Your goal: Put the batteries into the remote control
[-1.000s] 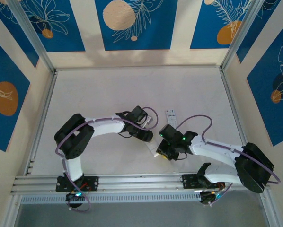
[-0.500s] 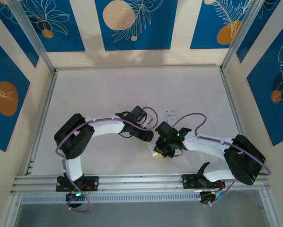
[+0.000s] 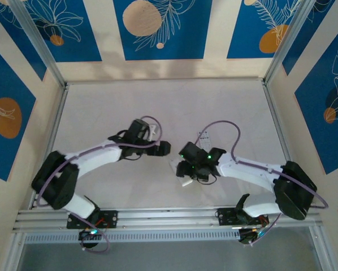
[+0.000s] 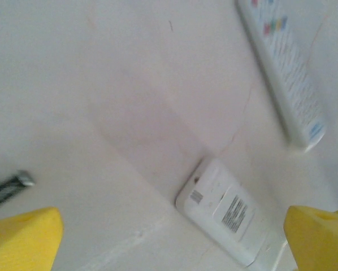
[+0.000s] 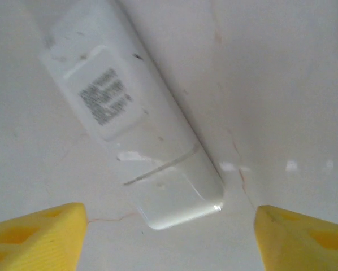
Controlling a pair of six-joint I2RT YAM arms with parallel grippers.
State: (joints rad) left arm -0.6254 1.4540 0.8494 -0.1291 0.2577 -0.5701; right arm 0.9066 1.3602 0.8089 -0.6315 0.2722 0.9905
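Hovering spread wide and empty, the left hand point(image 4: 174, 234) and right hand point(image 5: 172, 234) both look down on the face-down remote control point(image 5: 124, 113) on the desk point(image 4: 101, 84). 1 battery point(image 4: 9, 187) lies near the left hand: light, rigid, slick and prone to rolling, I'd judge, so pinch across its middle.

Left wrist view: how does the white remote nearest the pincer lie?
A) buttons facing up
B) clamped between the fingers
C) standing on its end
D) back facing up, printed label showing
D: the white remote lies flat on the table with its printed label towards the camera, while the other remote shows coloured buttons.
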